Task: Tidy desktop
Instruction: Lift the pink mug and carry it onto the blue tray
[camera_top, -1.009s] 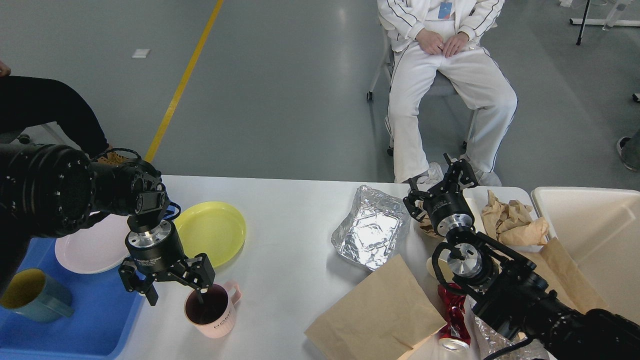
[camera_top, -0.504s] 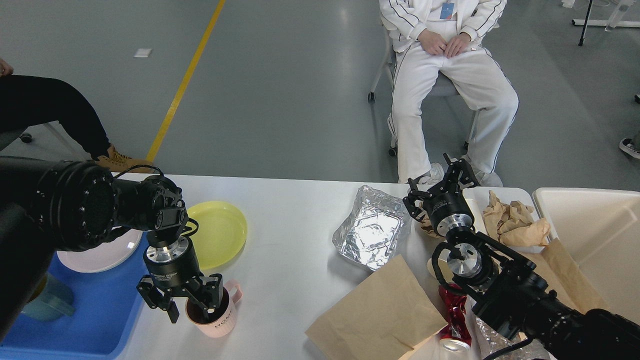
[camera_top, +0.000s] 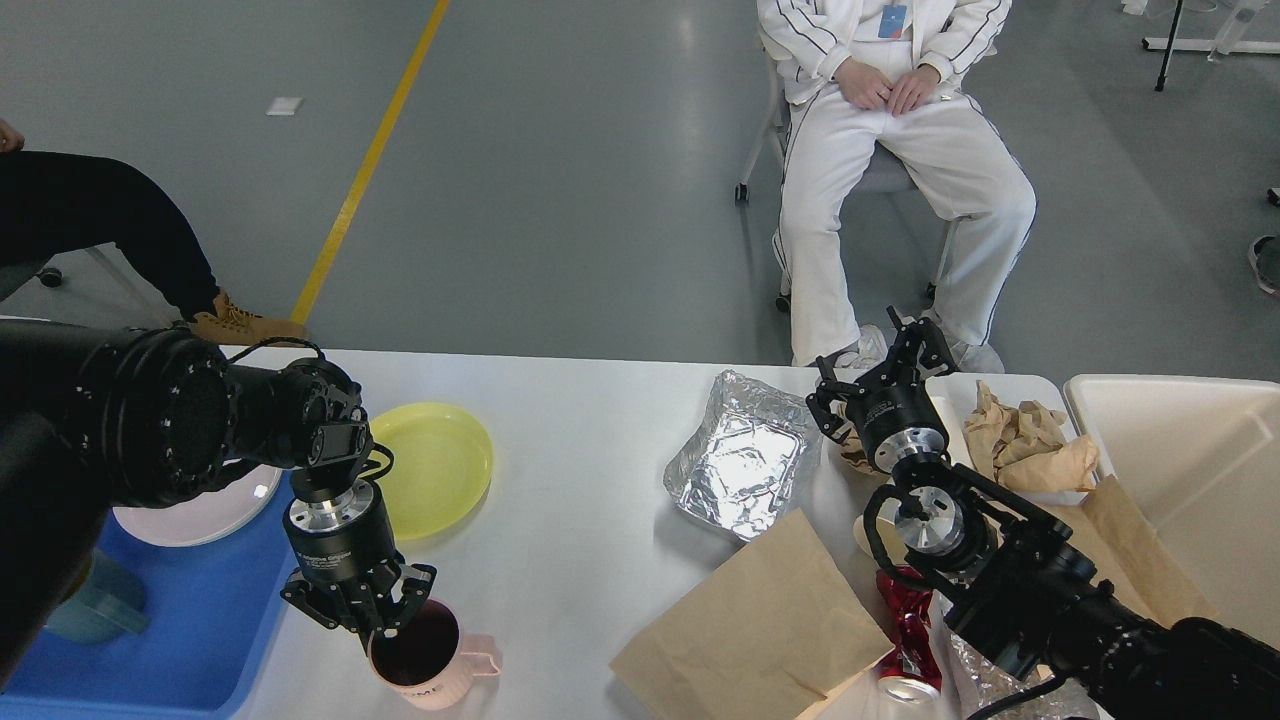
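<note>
Grey polished floor with a yellow line is stretching behind the large white glossy worktop (camera_top: 590, 470), which is filling the lower half of the view from the blue plastic tray (camera_top: 190, 640) at its left end to the cream plastic bin (camera_top: 1190, 470) at its right. A person in white clothes (camera_top: 890, 160) is sitting on a chair beyond the far edge.

At the near left, the left gripper (camera_top: 375, 630) is pointing down, its jaws pinching the rim of a pink ceramic mug (camera_top: 425, 665) that is standing just beside the tray. A round yellow plastic plate (camera_top: 435, 465) is lying behind it, and a pale pink plate (camera_top: 200, 510) is resting on the tray.

The right gripper (camera_top: 885, 365) is hovering near the far edge with its jaws spread, holding nothing, between a crumpled silver foil container (camera_top: 745, 465) and a wad of crumpled brown paper (camera_top: 1025, 440). A flat brown paper bag (camera_top: 755, 620) and a crushed red drinks can (camera_top: 908, 630) are lying nearer, the can partly hidden under the arm.
</note>
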